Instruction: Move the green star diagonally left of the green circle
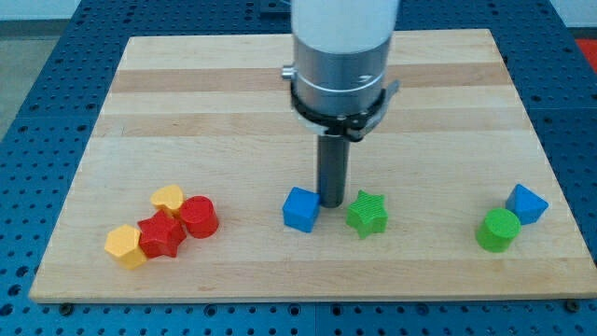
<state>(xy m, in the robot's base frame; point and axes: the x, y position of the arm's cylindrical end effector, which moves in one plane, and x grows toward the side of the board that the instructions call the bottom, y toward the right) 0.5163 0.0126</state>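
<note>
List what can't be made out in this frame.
- My tip: its very end sits between the blue cube and green star; contact with either is unclear.
- Arm above the silver collar: cut off by the view's top.
- Red star: shape partly masked by the red cylinder and neighbouring yellow blocks.

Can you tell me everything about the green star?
The green star is a small chunky block that looks like plastic, with rounded points and a flat top. It lies flat on the wooden board, near the middle of the view's bottom part. My tip stands just to its left, between it and the blue cube; whether the tip touches the star cannot be told. The green circle sits far off to the view's right.
</note>
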